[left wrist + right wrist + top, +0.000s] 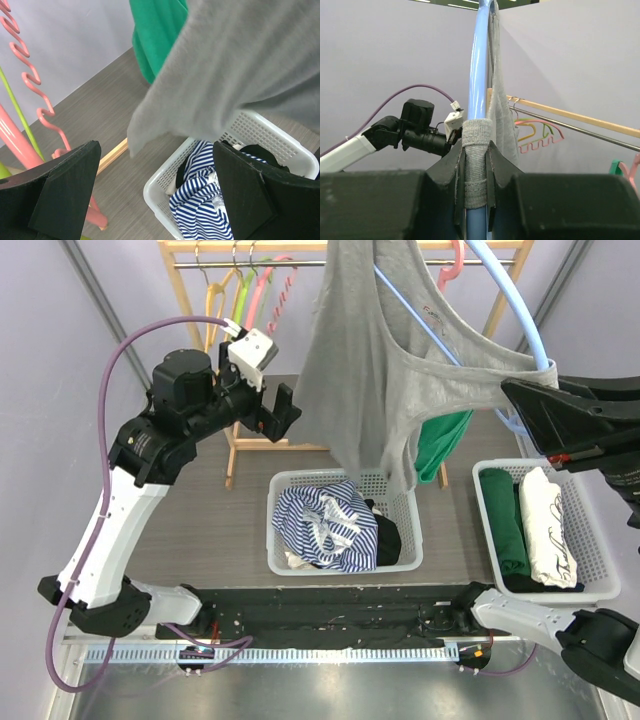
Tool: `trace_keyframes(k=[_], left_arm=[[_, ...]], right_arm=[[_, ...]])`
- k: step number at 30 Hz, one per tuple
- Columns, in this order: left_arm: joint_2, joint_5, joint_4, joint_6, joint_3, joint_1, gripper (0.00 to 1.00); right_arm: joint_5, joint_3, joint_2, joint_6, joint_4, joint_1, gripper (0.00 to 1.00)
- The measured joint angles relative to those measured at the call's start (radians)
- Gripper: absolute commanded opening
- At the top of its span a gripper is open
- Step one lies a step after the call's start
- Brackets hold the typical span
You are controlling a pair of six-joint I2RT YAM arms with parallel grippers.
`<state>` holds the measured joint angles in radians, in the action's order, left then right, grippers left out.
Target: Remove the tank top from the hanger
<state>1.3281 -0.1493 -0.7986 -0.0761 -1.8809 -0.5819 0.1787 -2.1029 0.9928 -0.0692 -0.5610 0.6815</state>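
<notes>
Above the table [230, 530], in front of the clothes rack [345, 248], the grey tank top [370, 370] hangs in the air on its pale blue hanger [479, 65]. Its long axis runs straight down. The hem ends above the white basket [290, 480] that holds a striped garment [325, 525].

It is a soft, limp knit, plain grey, with deep armholes and a ribbed edge. It falls in loose folds, and a green garment [440, 440] shows behind its lower right side.

My right fingers [445, 170] are closed tight on the hanger's end, out to the right of the cloth. One strap [475, 150] of the top is wrapped round the blue bar right where I pinch, so I grip bar and strap together. From there the hanger slants up and away to the left.

My left fingers [65, 195] stand spread wide and hold nothing. They point to the right at the top's left edge. In the left wrist view the grey cloth fills the space ahead and above, its lower corner dropping between my two pads. The overhead view puts the edge just beside my fingertips, and I cannot tell whether it touches them.

So my left arm is the nearer one to the free body of the cloth. I judge the next move is a short reach to the right to pinch that edge. A pull down and away would then draw the top off the slanted bar. The strap caught under my right fingers could hold it back.
</notes>
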Motion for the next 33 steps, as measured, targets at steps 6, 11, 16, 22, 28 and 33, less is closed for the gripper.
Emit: trace_keyframes(k=[6, 11, 16, 22, 28, 33], left_arm=[[-0.013, -0.002, 0.0, 0.011, 0.007, 0.0, 1.0], [-0.013, -0.008, -0.001, 0.016, 0.015, 0.001, 1.0], [-0.013, -0.015, -0.002, 0.018, 0.016, 0.002, 1.0], [-0.013, -0.024, -0.002, 0.021, 0.015, 0.002, 1.0], [-0.013, -0.028, -0.002, 0.021, 0.016, 0.007, 1.0], [-0.015, -0.031, -0.002, 0.022, 0.017, 0.008, 1.0]], right_arm=[[0.042, -0.033, 0.036, -0.023, 0.006, 0.0, 0.01], [0.052, -0.035, 0.044, -0.034, -0.002, 0.0, 0.01], [0.06, -0.095, 0.059, -0.044, -0.015, 0.0, 0.01], [0.07, -0.171, 0.071, -0.051, 0.034, 0.0, 0.01], [0.071, -0.162, 0.06, -0.055, 0.057, 0.0, 0.01], [0.066, -0.085, 0.039, -0.053, 0.039, 0.0, 0.01]])
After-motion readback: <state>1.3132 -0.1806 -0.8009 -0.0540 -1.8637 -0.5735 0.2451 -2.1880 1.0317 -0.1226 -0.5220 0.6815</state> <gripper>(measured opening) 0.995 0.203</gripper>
